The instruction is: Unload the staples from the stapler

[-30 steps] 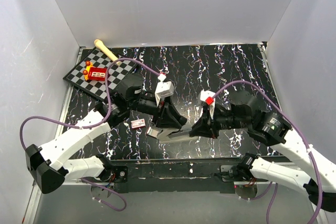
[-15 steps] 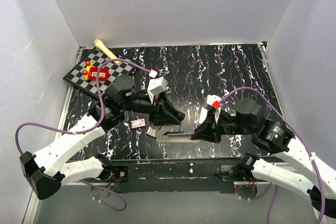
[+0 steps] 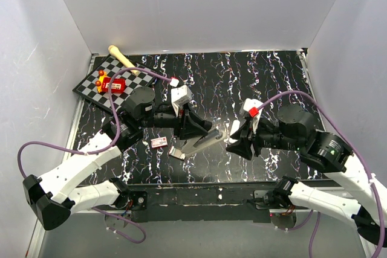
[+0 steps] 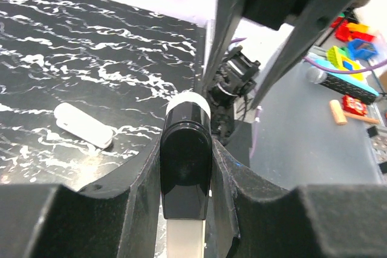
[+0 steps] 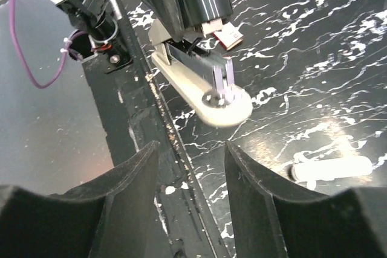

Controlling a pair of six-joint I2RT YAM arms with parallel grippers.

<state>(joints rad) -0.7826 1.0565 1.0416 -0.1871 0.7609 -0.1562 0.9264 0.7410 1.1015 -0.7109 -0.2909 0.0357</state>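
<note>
My left gripper [image 3: 192, 132] is shut on the stapler [image 3: 199, 143], a slim grey body that points right and slightly toward the far side. The left wrist view has its black top [image 4: 185, 167] clamped between my left gripper's [image 4: 185, 162] jaws, with a pale base below. In the right wrist view the stapler [image 5: 208, 89] shows its metal magazine over a cream base. My right gripper [image 3: 237, 143] stands open just right of the stapler's free end, apart from it; my right gripper's [image 5: 190, 149] jaws hold nothing. I cannot make out the staples.
A white oblong stick [image 3: 234, 128] lies on the black marbled mat between the grippers. A small red-and-white box [image 3: 159, 142] sits left of the stapler. A chessboard [image 3: 91, 89] with a red toy [image 3: 112, 84] and a wooden stick [image 3: 123, 57] fills the far left corner.
My right gripper has opened and drawn back to the right, off the stapler's free end. That end has swung toward the far side. The left gripper keeps its hold.
</note>
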